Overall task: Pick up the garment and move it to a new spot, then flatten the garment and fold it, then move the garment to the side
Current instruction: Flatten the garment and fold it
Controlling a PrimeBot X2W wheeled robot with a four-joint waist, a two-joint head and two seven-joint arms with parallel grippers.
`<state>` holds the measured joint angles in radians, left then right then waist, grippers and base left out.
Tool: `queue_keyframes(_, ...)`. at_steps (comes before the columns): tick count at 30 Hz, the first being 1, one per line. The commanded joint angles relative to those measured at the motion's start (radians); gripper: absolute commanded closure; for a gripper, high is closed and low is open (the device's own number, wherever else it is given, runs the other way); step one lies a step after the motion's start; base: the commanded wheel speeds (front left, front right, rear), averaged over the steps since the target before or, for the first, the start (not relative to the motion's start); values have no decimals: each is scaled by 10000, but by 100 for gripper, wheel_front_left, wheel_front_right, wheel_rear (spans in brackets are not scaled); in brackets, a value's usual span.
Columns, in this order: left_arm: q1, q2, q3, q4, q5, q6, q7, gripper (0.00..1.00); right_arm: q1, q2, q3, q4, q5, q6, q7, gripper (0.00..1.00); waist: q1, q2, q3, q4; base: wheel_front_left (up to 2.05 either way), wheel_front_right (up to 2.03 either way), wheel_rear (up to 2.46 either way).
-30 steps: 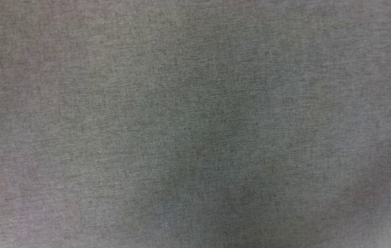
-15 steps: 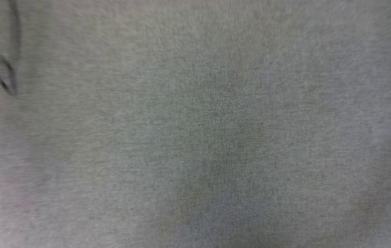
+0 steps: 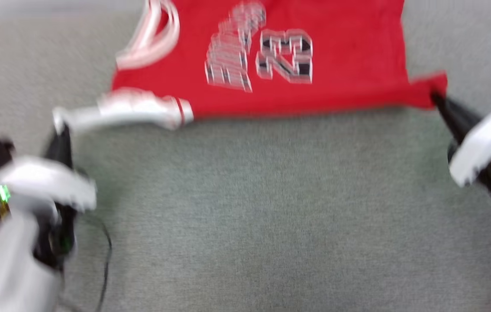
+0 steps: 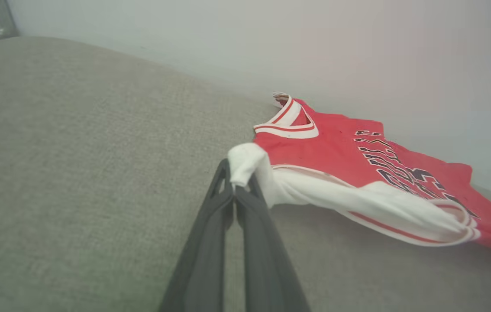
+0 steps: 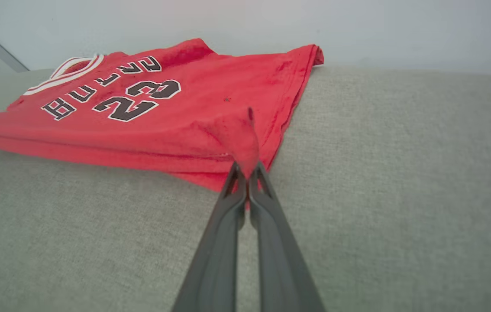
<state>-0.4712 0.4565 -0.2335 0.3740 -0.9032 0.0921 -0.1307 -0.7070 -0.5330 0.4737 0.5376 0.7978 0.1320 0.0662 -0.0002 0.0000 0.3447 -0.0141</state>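
A: The garment [image 3: 297, 52] lies spread on the grey cloth surface [image 3: 245, 195], numerals up, its far edge close to the foot of the pale wall [image 4: 271, 43].

B: Who has hold of it?

A: Both arms. The left gripper [image 4: 239, 186] is pinched together on the tip of the white sleeve [image 4: 358, 203]. The right gripper [image 5: 249, 167] is clamped on a red hem corner [image 5: 241, 138]. Both grips sit on the edge farthest from the wall.

B: What worries you?

A: Each bite takes only a small tuck of cloth. I judge a quick pull away from the wall could slip one out, and the garment would drop skewed.

B: And if they hold?

A: The sleeve is drawn out like a rope while the red panel lies slack. The left pull may stretch the sleeve rather than shift the rest, which would twist it. The collar [image 4: 291, 123], on the side nearer the wall, could also drag and fold under.
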Motion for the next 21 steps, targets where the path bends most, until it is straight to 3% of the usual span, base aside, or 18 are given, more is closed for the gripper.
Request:
queue_keyframes(1,452,124,95,-231,-57,224,51,100,386,-232,-198,-31,-32,-26,15,100,2,0,-875,172,0,0,0)
queue_keyframes(12,5404,508,538,-3875,-507,2344,747,100,4803,181,-2022,-1887,-182,-28,804,100,2,0,-2312,23,0,0,0)
queue_keyframes(21,7935,591,627,-5780,-725,3623,1299,100,7930,1370,-4154,-4026,-1164,-26,2308,100,2,0,-3000,65,0,0,0)
